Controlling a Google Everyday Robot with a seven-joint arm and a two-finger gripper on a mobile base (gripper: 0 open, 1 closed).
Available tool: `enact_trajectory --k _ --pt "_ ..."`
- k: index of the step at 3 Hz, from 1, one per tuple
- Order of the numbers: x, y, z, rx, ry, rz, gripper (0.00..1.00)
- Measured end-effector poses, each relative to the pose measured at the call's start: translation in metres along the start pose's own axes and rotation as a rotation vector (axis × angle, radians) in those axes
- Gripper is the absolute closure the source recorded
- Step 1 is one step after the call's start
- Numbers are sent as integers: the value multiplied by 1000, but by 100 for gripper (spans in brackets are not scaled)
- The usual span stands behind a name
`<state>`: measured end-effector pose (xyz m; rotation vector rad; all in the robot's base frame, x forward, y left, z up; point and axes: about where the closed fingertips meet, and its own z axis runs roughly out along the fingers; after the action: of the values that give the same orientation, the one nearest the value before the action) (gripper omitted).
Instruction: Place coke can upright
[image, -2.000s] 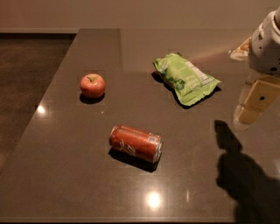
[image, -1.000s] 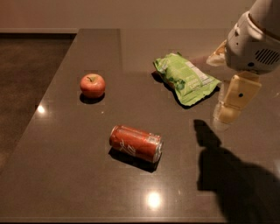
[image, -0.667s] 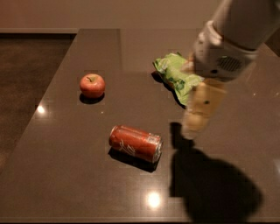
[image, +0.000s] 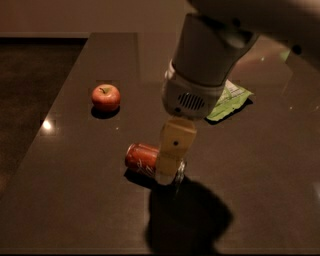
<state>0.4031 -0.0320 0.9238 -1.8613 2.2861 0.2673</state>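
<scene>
While before can, pincer; apple apart

The gripper hangs at the middle of the table, in front of the coke can. It covers the can's right half, so only the red left part and a sliver of silver rim show, and the lettering cannot be read. The arm, cut off by the top edge, hides most of the green bag at two o'clock from the can.
</scene>
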Motion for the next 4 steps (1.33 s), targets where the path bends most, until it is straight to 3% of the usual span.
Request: enact_trajectory --k 3,4 --pt "-34 17 71 -56 110 84 2" --pt "-34 15 82 -52 131 102 25"
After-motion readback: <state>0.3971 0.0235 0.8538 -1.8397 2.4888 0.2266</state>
